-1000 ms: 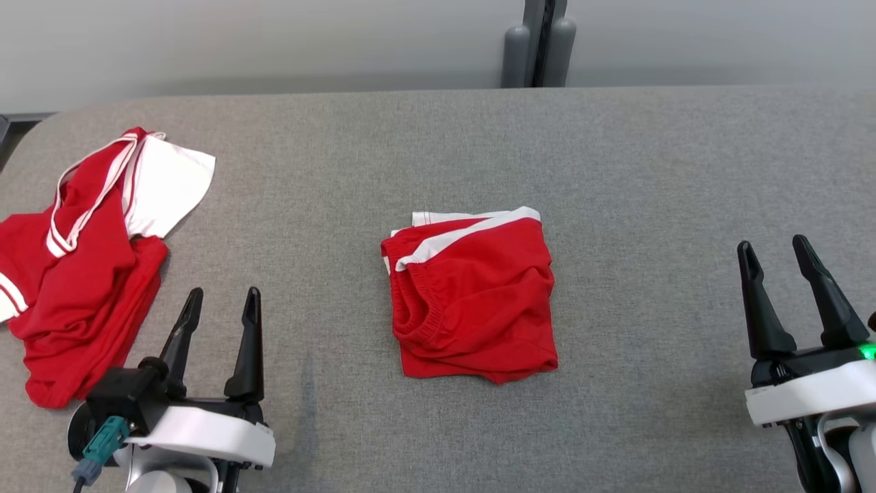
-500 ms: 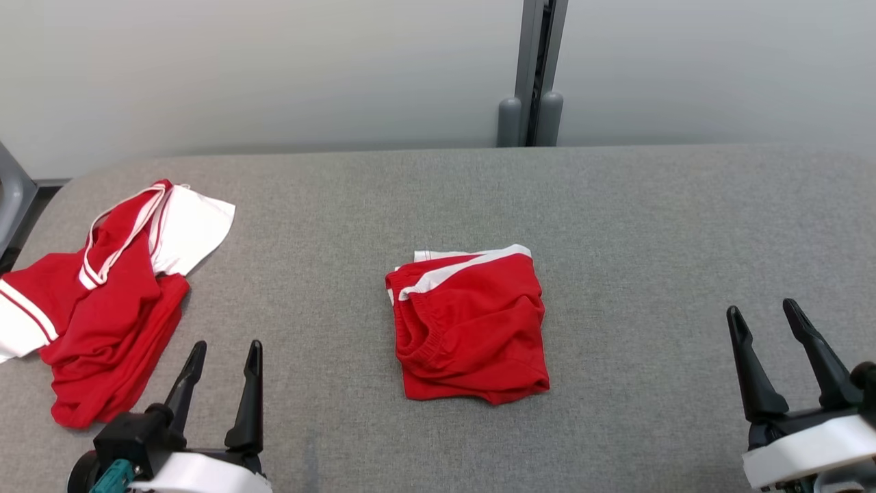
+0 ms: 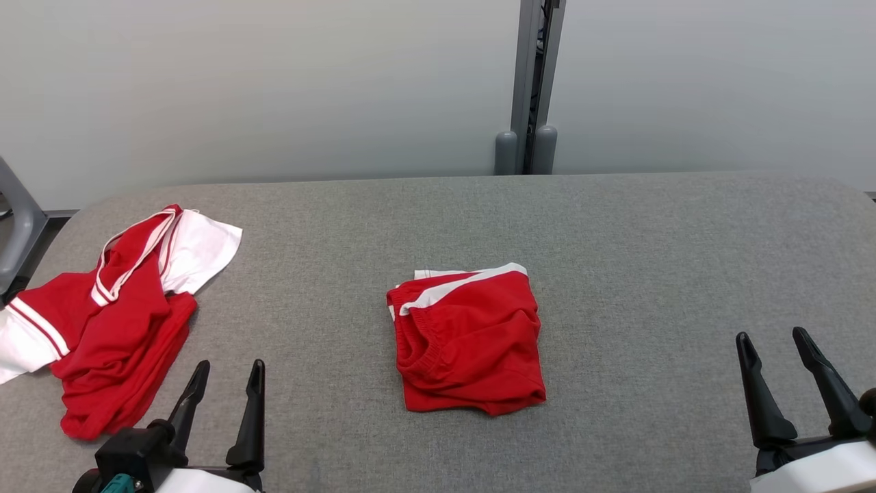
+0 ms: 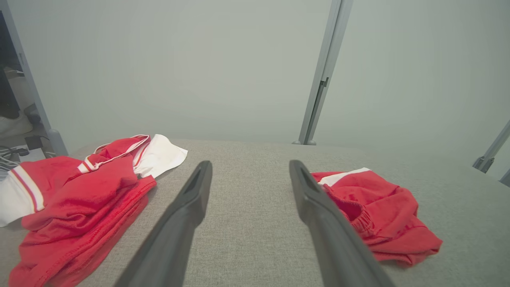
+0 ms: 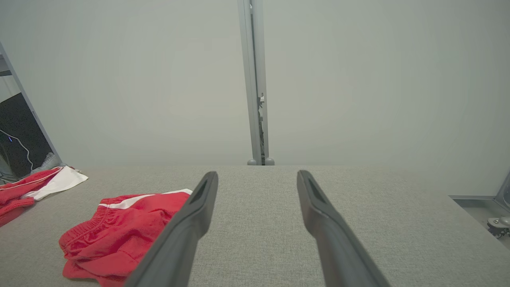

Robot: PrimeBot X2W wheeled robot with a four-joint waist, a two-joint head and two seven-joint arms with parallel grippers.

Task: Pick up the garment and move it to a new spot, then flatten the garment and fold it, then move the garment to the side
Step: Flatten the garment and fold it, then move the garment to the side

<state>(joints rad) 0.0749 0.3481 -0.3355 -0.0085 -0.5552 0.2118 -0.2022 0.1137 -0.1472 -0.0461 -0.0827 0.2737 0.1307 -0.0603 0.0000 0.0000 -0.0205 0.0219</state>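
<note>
Grey counter [image 3: 616, 239] spans the scene; crumpled red/white shirt [image 3: 116, 322] sits at its left edge; the garment [image 3: 472, 342], folded red shorts w/ white stripe, lies mid-counter, approx. square, slightly longer near-to-far, waistband on the left. It's far-right of the left end effector [image 3: 229, 368] and far-left of the right end effector [image 3: 772, 337]; left looks nearer; both spread, empty.

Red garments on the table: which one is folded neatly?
The red shorts in the middle, folded into a compact square; the red-and-white shirt at the left lies crumpled.
</note>
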